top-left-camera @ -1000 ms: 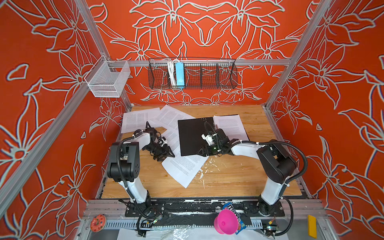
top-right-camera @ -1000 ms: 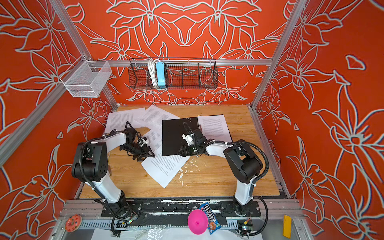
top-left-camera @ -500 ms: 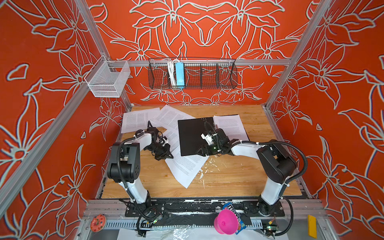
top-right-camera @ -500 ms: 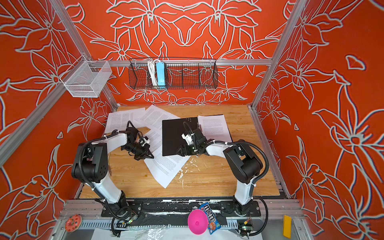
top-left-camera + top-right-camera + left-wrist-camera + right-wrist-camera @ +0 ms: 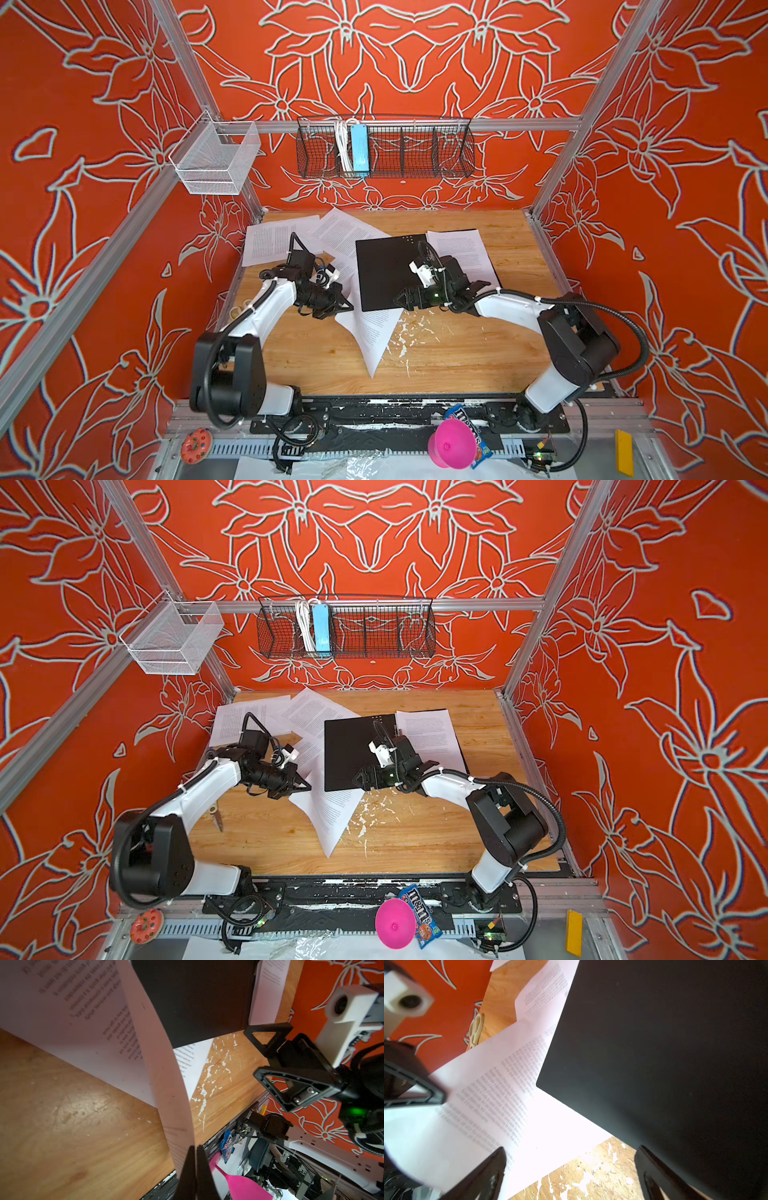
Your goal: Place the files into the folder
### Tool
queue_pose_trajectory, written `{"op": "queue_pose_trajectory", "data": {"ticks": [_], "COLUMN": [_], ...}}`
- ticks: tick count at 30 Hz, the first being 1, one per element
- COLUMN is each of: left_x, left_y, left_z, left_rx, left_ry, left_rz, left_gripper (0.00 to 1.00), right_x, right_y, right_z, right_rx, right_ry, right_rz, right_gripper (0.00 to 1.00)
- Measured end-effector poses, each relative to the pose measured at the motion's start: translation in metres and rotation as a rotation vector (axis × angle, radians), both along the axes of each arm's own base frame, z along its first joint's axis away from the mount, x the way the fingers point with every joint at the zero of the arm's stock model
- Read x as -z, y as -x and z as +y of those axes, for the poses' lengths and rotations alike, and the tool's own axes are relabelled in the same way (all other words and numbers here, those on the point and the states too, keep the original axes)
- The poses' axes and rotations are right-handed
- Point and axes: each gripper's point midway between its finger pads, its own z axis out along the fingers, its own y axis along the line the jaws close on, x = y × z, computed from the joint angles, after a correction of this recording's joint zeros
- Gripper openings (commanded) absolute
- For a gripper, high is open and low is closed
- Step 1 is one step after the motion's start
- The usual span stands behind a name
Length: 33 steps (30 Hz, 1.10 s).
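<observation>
Left fingers (image 5: pixel 187 1172) pinching curled sheet (image 5: pixel 166 1064), arm low; right fingers (image 5: pixel 483 1174) spread beside folder (image 5: pixel 654 1053) corner.

White arm links (image 5: pixel 511 309), black joints (image 5: pixel 577 345), ribbed black cables (image 5: pixel 561 300), triangular-framed right claw (image 5: pixel 251 1052), green light (image 5: pixel 353 1112).

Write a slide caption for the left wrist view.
Left pincer shut on a printed sheet curling up beside the black folder.
</observation>
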Motion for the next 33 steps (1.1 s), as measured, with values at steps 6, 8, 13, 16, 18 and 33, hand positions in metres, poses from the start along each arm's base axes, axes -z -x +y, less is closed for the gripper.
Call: {"op": "queue_pose_trajectory", "data": {"ticks": [6, 8, 13, 16, 18, 33], "left_x": [-0.052, -0.073, -0.141, -0.175, -0.19, -0.195], "left_y": [0.022, 0.031, 0.053, 0.063, 0.068, 0.015], "left_z": [-0.002, -0.001, 0.0, 0.0, -0.001, -0.062], "left_rx": [-0.05, -0.069, -0.118, -0.14, -0.145, -0.157], "left_ry": [0.038, 0.051, 0.093, 0.122, 0.138, 0.153], "left_rz": [-0.133, -0.187, -0.368, -0.451, -0.484, -0.531], "left_gripper": [0.0, 0.0, 0.0, 0.0, 0.0, 0.0], "right_x": [0.003, 0.007, 0.004, -0.01, -0.021, -0.036], "right_y": [-0.007, -0.006, -0.003, -0.007, -0.009, -0.027], "right_z": [-0.009, -0.014, -0.027, -0.037, -0.043, -0.112], "right_rx": [0.048, 0.063, 0.106, 0.157, 0.184, 0.445], "right_ry": [0.043, 0.057, 0.072, 0.075, 0.075, 0.132], "right_rz": [-0.031, -0.033, -0.062, -0.108, -0.131, -0.186], "right_gripper": [0.98, 0.98, 0.98, 0.98, 0.98, 0.98]}}
